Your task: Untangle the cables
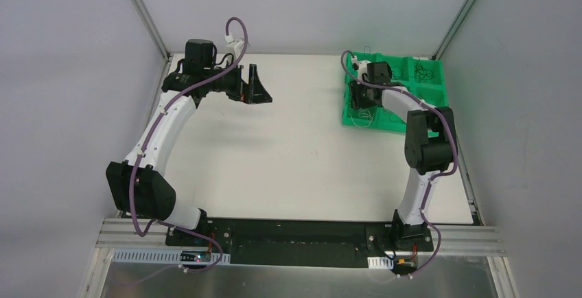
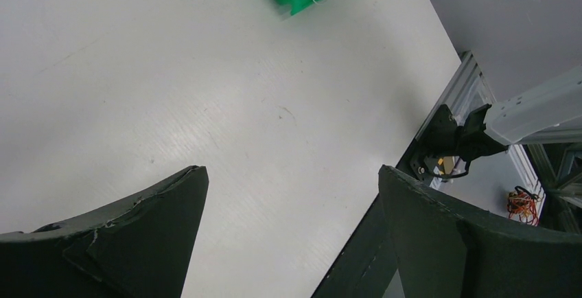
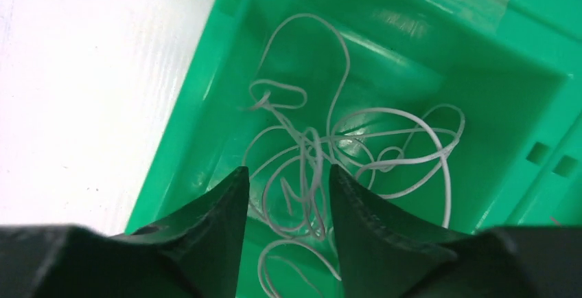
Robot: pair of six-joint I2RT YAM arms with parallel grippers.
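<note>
Straddling strands of the whitish wire tangle [image 3: 317, 148], the right claw [image 3: 288, 174] sits with jaws slightly apart inside a left-edge compartment of the green tray [image 3: 192, 126], far right on the tabletop [image 2: 171, 71]. Judgement: close on one outer loop only, lift slowly, and stop if the whole bunch rises. Left claw [image 2: 292, 171] is wide apart and empty, at far left. Bring it over to pin the remainder.
</note>
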